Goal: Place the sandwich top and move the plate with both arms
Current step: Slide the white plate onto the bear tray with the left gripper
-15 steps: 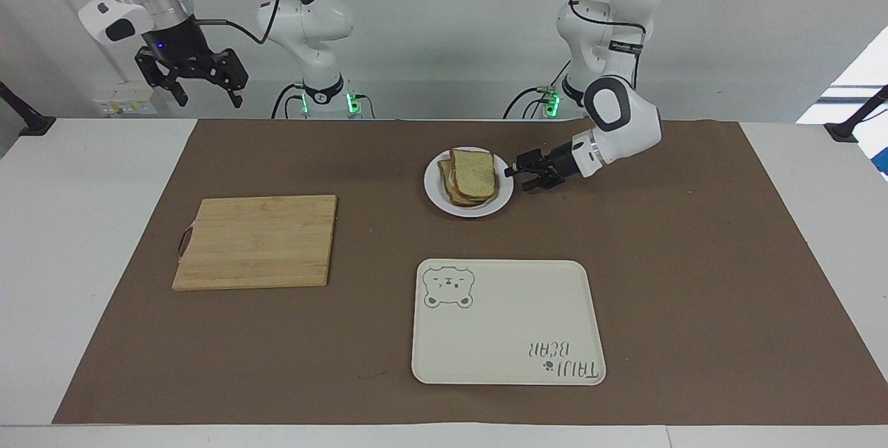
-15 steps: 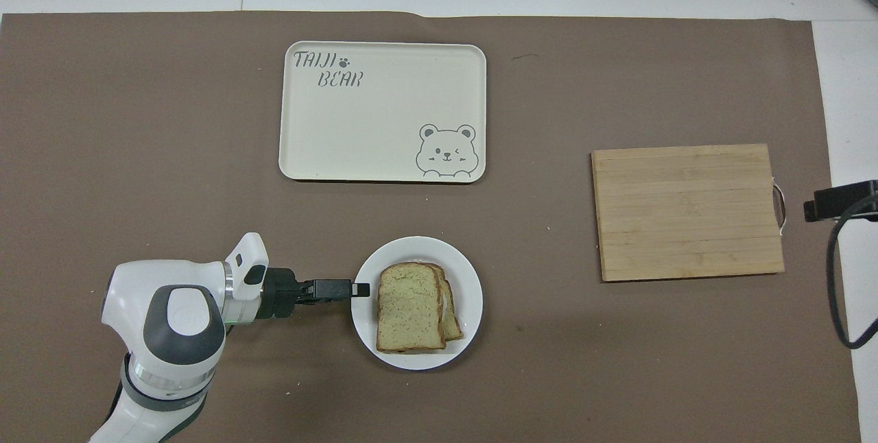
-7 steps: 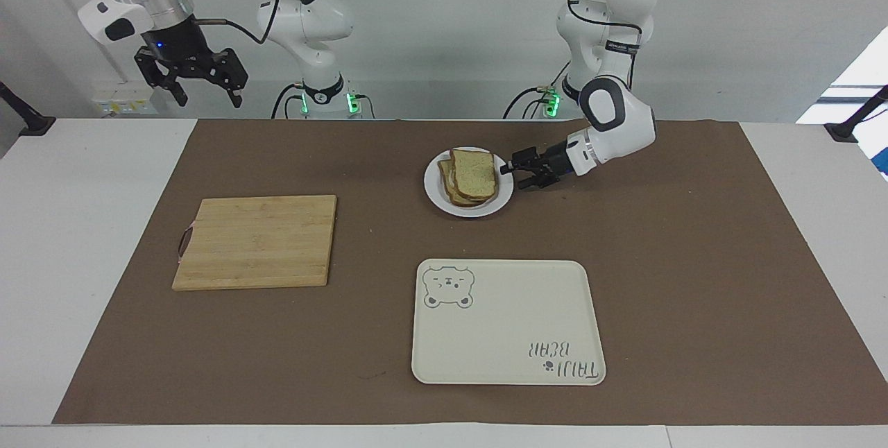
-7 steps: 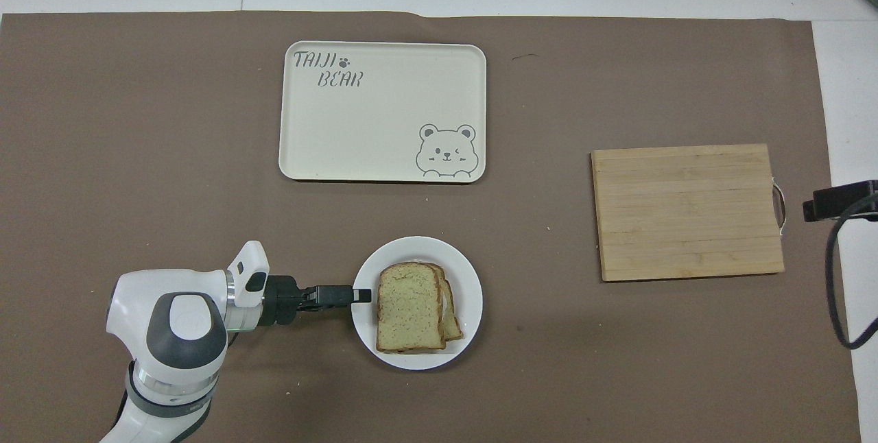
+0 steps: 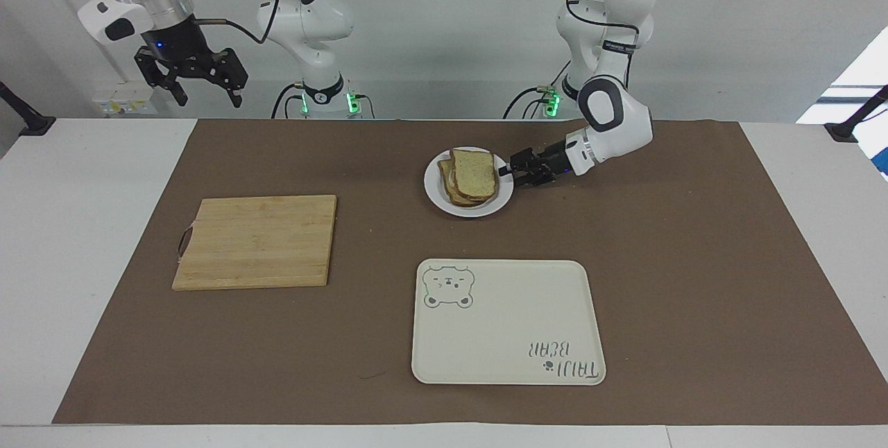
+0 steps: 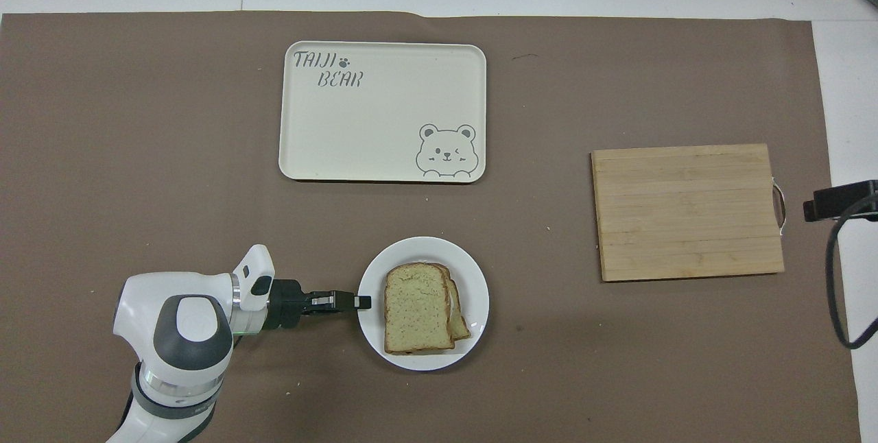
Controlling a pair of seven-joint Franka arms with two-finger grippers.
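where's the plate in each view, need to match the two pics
Facing view: the plate sits at centre, above the bear tray.
Overhead view: the plate sits low at centre, below the bear tray.
Shared landmark: the sandwich top lies on it in both.

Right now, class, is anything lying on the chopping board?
No: the chopping board is bare in the overhead view; both bread slices sit on the plate.
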